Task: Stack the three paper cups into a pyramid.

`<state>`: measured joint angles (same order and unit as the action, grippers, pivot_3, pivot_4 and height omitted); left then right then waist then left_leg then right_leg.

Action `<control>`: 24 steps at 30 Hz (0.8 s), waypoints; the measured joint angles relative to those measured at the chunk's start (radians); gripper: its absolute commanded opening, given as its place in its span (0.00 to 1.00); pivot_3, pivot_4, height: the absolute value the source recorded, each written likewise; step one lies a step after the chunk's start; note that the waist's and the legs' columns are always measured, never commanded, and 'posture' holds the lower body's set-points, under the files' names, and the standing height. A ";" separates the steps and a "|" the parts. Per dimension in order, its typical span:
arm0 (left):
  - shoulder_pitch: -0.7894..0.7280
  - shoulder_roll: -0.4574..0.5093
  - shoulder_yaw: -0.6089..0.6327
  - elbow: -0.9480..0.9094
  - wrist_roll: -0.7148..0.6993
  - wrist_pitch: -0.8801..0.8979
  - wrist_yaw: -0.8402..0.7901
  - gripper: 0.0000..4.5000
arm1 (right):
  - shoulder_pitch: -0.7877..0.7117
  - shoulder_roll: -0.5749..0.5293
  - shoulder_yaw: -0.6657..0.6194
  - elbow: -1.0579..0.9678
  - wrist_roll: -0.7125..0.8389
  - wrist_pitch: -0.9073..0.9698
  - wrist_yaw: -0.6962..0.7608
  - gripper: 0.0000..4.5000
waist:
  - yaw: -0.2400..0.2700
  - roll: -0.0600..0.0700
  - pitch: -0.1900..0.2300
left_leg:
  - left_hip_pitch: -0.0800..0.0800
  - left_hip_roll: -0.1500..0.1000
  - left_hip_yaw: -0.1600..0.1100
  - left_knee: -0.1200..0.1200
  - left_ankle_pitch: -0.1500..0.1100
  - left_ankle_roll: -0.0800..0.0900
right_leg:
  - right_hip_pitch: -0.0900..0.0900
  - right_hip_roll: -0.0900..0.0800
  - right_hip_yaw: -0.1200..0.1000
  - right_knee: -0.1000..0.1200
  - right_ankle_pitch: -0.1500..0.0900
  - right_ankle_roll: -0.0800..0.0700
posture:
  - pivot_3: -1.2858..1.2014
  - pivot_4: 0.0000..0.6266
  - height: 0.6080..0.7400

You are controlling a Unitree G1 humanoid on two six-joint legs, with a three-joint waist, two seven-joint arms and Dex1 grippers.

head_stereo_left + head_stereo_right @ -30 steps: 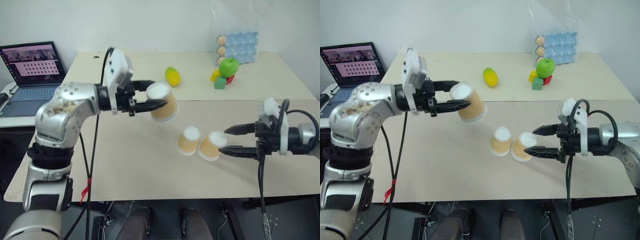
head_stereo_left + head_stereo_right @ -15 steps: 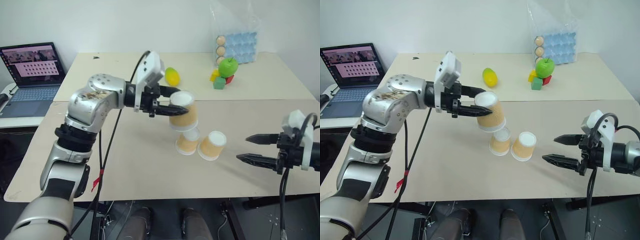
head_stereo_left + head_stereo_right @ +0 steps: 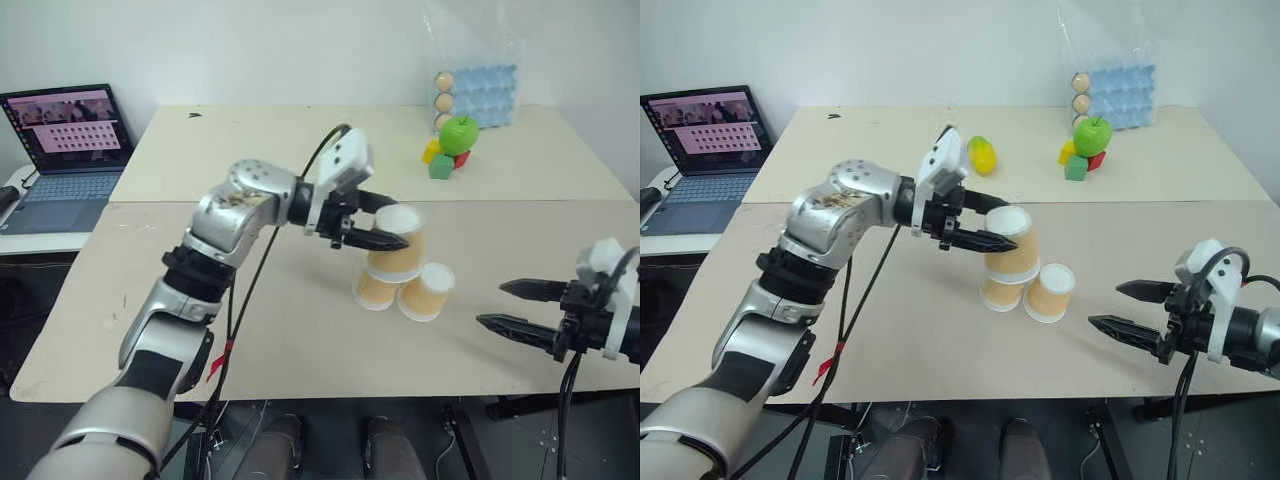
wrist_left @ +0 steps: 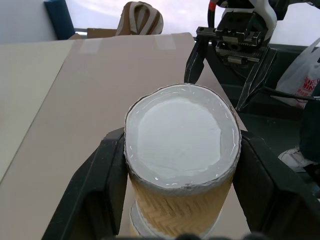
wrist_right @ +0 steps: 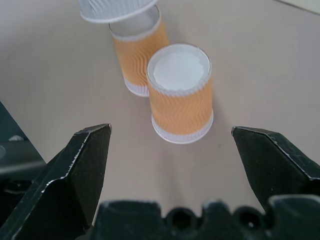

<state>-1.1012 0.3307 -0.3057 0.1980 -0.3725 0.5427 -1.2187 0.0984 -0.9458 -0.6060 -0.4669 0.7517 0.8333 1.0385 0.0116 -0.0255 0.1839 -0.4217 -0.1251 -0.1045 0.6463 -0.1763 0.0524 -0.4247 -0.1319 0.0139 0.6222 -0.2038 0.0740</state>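
Beige tabletop point(image 3: 300, 330) carries two tan-orange paper cups point(image 3: 378, 286) point(image 3: 426, 290) upside down, side by side. My left gripper point(image 3: 385, 222) is clamped on the third tan paper cup point(image 3: 398, 241), hovering above them; my right gripper point(image 3: 515, 306) waits well apart, fingers spread, empty. Released off-centre, it could tip or knock a base cup. No readable writing.

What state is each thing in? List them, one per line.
Left pincer: shut on the held cup.
Held cup: upside down, above the two base cups.
Left base cup: upside down on the table.
Right base cup: upside down beside it.
Right pincer: open, empty.
Laptop: lid open, screen lit.
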 measured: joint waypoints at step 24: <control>-0.077 -0.121 -0.057 0.182 0.159 -0.152 -0.018 0.64 | 0.047 0.064 -0.073 -0.031 0.120 -0.085 -0.016 1.00 | 0.000 0.000 0.000 | 0.000 0.000 0.000 0.000 0.000 0.001 | 0.001 0.000 0.000 0.000 -0.001 0.002 | 0.52 0.24 1.00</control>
<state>-1.1780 0.2096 -0.3627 0.3796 -0.2130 0.3904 -1.2363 0.1451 -0.8818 -0.6788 -0.4983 0.8717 0.7484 1.0228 0.0115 -0.0254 0.1839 -0.4212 -0.1251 -0.1044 0.6468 -0.1760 0.0532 -0.4240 -0.1318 0.0138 0.6226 -0.2046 0.0757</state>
